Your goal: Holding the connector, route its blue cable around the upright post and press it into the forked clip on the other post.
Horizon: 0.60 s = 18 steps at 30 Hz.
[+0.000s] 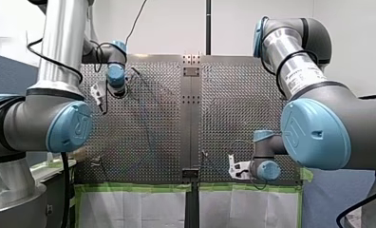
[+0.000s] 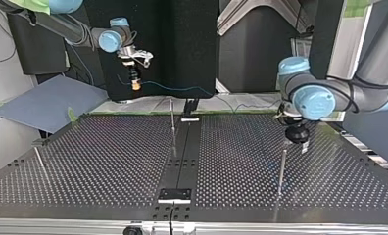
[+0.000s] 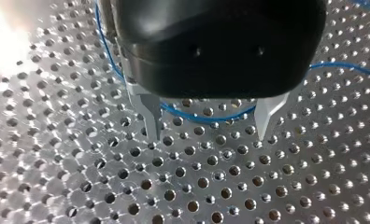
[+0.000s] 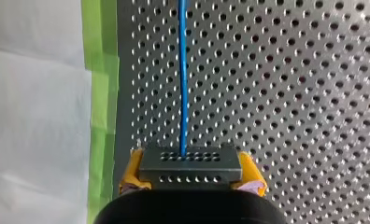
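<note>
Yellow-padded fingers (image 4: 132,170) of my right arm (image 2: 67,27), raised off the table (image 4: 290,93), clamped the connector (image 4: 191,163); my left gripper (image 3: 209,135) hovered low, metal fingers (image 3: 150,109) apart.

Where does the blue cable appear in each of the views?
Front view: too faint to place.
Top view: blue cable trails sideways from my right claw.
Left wrist view: curves behind my left claw.
Right wrist view: runs straight ahead from the connector.
Shared landmark: the perforated table.

A stretch of the blue cable (image 3: 197,115) is hidden behind my left gripper (image 3: 207,135)'s black body; the tip of the post (image 2: 281,169) beside that gripper is shown too small to be read.
</note>
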Each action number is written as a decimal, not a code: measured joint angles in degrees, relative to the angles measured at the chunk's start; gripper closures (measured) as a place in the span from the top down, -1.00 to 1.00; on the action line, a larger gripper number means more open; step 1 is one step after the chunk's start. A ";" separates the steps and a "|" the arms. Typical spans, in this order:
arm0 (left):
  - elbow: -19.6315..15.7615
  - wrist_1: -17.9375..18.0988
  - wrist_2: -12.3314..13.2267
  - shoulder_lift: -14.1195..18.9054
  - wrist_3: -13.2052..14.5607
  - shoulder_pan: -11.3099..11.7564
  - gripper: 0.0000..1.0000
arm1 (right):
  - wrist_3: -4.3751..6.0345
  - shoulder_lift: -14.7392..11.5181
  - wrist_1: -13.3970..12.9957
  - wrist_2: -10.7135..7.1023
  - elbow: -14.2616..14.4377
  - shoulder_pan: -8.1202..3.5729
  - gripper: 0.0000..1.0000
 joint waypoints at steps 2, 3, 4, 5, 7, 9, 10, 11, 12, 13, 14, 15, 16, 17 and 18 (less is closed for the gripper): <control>-0.87 -0.67 -0.61 0.88 0.73 0.02 0.99 | -0.02 -0.01 -0.01 -0.54 0.00 0.10 -1.00; -1.44 -1.19 -1.03 1.45 1.21 0.03 0.99 | -0.01 -0.01 0.00 -0.67 0.01 0.13 -1.00; -1.89 -1.58 -1.23 1.89 1.52 0.05 0.99 | 0.00 -0.01 0.00 -0.76 0.00 0.15 -1.00; -2.31 -1.97 -1.31 2.31 1.75 0.07 0.99 | 0.03 -0.01 -0.01 -0.84 -0.01 0.16 -1.00; -3.28 -2.94 -1.06 3.29 2.00 0.11 0.99 | 0.07 0.00 -0.01 -0.90 0.00 0.17 -1.00; -4.15 -3.87 -0.38 4.26 2.12 0.06 0.99 | 0.13 -0.01 -0.01 -0.92 0.00 0.17 -1.00; -4.28 -4.32 0.00 4.71 2.23 0.02 0.99 | 0.15 -0.01 -0.01 -0.93 -0.01 0.17 -1.00; -4.25 -4.80 0.42 5.16 2.41 -0.03 0.99 | 0.16 0.00 0.00 -0.94 -0.04 0.18 -1.00; -4.05 -5.37 0.96 5.75 2.72 -0.07 0.99 | 0.19 -0.01 -0.01 -0.94 -0.06 0.18 -1.00; -3.82 -5.79 1.37 6.18 2.96 -0.09 0.99 | 0.21 -0.01 -0.01 -0.94 -0.08 0.18 -1.00; -3.53 -6.22 1.71 6.60 3.16 -0.07 0.99 | 0.25 -0.01 -0.01 -0.94 -0.10 0.20 -1.00; -3.06 -6.81 2.04 7.18 3.37 -0.02 0.99 | 0.31 -0.01 -0.01 -0.94 -0.11 0.23 -1.00; -2.65 -7.27 2.21 7.65 3.46 0.01 0.99 | 0.37 -0.01 -0.01 -0.94 -0.12 0.25 -1.00; -2.20 -7.74 2.35 8.13 3.51 0.04 0.99 | 0.46 -0.01 -0.01 -0.94 -0.13 0.29 -1.00; -1.57 -8.42 2.48 8.78 3.50 0.07 0.99 | 0.53 -0.01 -0.01 -0.94 -0.13 0.32 -1.00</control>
